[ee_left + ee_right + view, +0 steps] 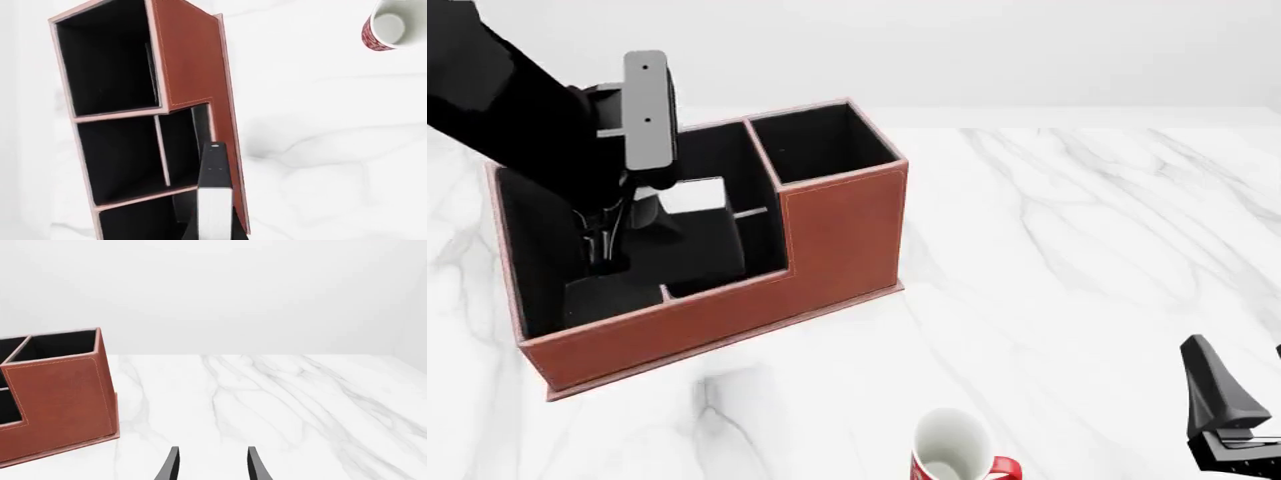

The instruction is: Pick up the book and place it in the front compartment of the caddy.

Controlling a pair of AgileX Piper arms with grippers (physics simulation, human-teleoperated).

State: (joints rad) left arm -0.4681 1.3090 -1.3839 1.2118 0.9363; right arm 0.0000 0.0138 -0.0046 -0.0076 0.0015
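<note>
Caddy (57, 395) well beyond parted right gripper (211, 465)

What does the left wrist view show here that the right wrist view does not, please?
Only the left wrist view shows the book, held upright between the left gripper fingers over the caddy's cells, with its white page edge facing the camera. It also shows the mug and looks down into the front compartment.

Only the right wrist view shows the right gripper, open and empty above bare marble, plus the pale backdrop beyond the table.

Both show the caddy, with its red-brown outer wall and black lining, standing on the white marble.
</note>
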